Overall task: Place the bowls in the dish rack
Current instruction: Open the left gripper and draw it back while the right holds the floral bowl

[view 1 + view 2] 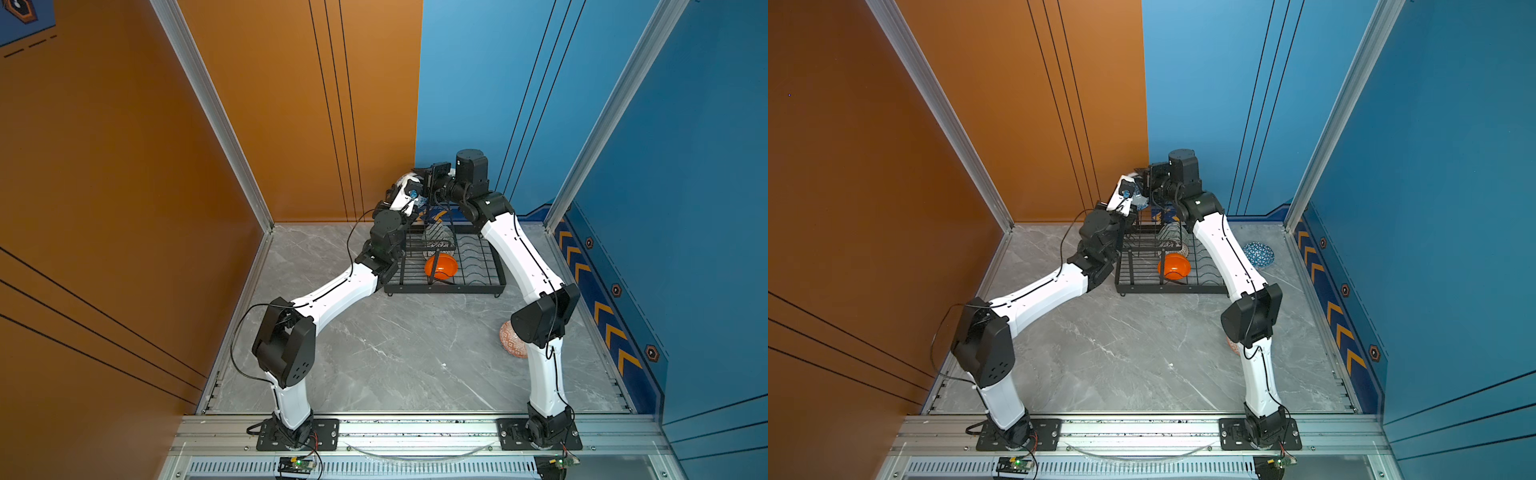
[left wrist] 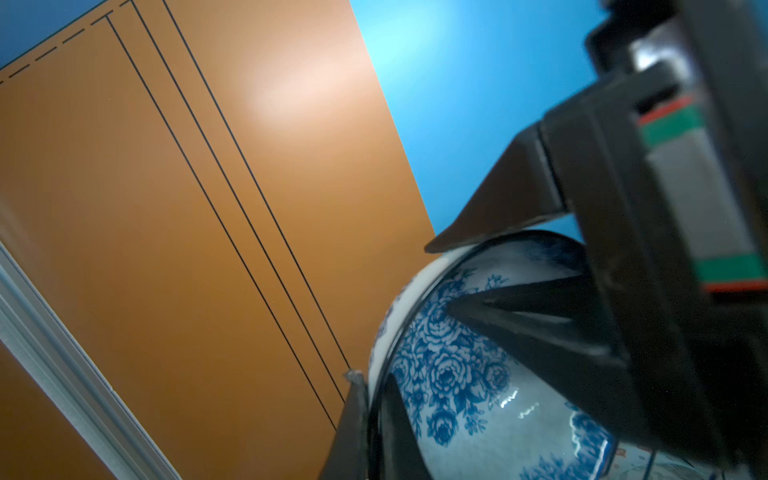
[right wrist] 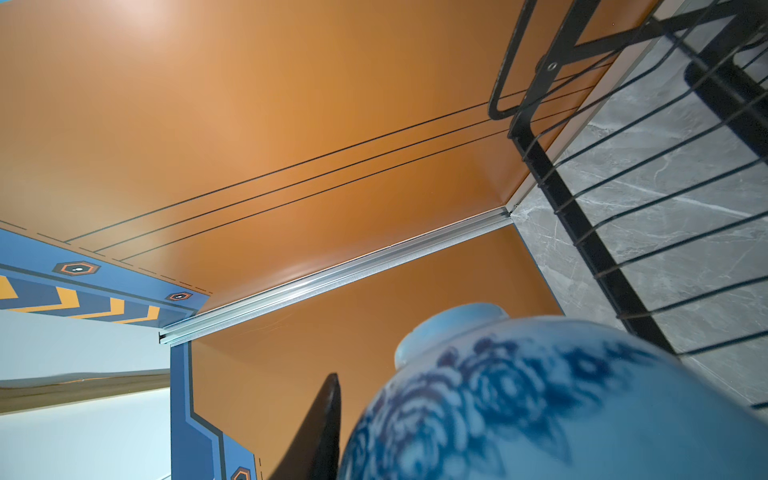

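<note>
Two grippers meet on one bowl, up in the air above the back left corner of the dish rack (image 1: pixel 457 286). The left gripper (image 2: pixel 372 415) is clamped on the rim of the blue-floral bowl (image 2: pixel 457 374), with one finger inside and one outside. The right gripper (image 2: pixel 440 278) straddles the same bowl's wall farther along the rim with its jaws parted. In the right wrist view a sliver of orange wall (image 3: pixel 291 374) shows between its outer finger (image 3: pixel 328 424) and the bowl. The rack's handle (image 3: pixel 505 83) and basket wires are close by.

Inside the rack, the plain orange bowl (image 1: pixel 441 266) stands on edge in the base tray. A pale patterned bowl (image 1: pixel 436 239) sits just behind it, under the basket wires; its pattern is too small to tell. The left arm's wrist (image 1: pixel 384 239) crosses the rack's left end and hides that part.

On the grey marble table (image 1: pixel 395 353), the blue triangle-patterned bowl (image 1: pixel 1258 253) lies right of the rack, seen in a top view just past the right forearm (image 1: pixel 1225 253). The orange-red geometric bowl (image 1: pixel 511 338) lies nearer the front right, half covered by the right elbow (image 1: pixel 544 318).
</note>
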`<state>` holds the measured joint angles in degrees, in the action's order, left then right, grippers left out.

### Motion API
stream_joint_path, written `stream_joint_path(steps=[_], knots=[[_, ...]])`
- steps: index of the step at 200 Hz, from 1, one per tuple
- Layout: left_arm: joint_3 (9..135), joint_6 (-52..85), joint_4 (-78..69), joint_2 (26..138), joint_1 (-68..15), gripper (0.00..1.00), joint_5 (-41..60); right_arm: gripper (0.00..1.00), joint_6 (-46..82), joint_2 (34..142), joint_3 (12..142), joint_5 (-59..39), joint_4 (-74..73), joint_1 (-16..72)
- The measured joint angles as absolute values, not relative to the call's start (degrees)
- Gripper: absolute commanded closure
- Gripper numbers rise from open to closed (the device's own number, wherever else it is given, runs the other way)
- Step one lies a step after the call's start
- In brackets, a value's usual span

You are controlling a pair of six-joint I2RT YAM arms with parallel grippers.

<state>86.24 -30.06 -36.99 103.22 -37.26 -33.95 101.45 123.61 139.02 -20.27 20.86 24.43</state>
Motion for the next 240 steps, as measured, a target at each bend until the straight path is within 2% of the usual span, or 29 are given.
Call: stream_joint_path(steps=[30,46,90,105,127,145,166,178,196,204,240], knots=[[86.3,-30.2,-36.6,103.2,-37.2,1.00,-33.9,0.92,104.0,123.7,139.6,-20.2,20.8,24.5],[86.2,-29.6,-36.6,103.3,-37.3,1.00,-34.2,0.99,106.2,123.7,140.1,-19.9,20.4,24.8],[86.3,-29.5,-36.6,103.3,-37.2,1.00,-34.4,1.00,106.4,123.7,140.2,-19.9,20.5,24.9],[86.3,-29.1,-36.6,103.3,-37.2,0.85,-34.5,1.00,106.4,123.7,140.2,-19.9,20.5,24.9],[86.4,-27.5,-37.0,103.2,-37.7,0.77,-34.0,1.00,105.0,124.0,140.2,-20.2,19.9,24.6],[86.7,-26.5,-38.1,103.0,-38.4,0.61,-34.0,1.00,104.0,124.7,140.2,-20.3,19.5,24.2],[86.8,-25.5,-39.4,102.1,-39.1,0.49,-34.3,1.00,103.4,126.0,140.0,-20.3,19.4,23.2],[86.8,-25.2,-39.8,101.4,-39.3,0.37,-34.5,1.00,103.3,126.3,139.7,-20.3,19.4,22.7],[86.8,-25.0,-40.3,100.3,-39.8,0.15,-35.2,1.00,103.3,126.6,139.6,-20.3,19.3,22.1],[86.7,-24.8,-40.4,99.7,-40.0,0.00,-35.7,1.00,103.3,126.6,139.6,-20.3,19.0,21.8],[85.4,-22.0,-40.5,96.6,-40.9,0.02,-38.0,1.00,103.1,126.6,139.6,-20.6,16.4,20.7]])
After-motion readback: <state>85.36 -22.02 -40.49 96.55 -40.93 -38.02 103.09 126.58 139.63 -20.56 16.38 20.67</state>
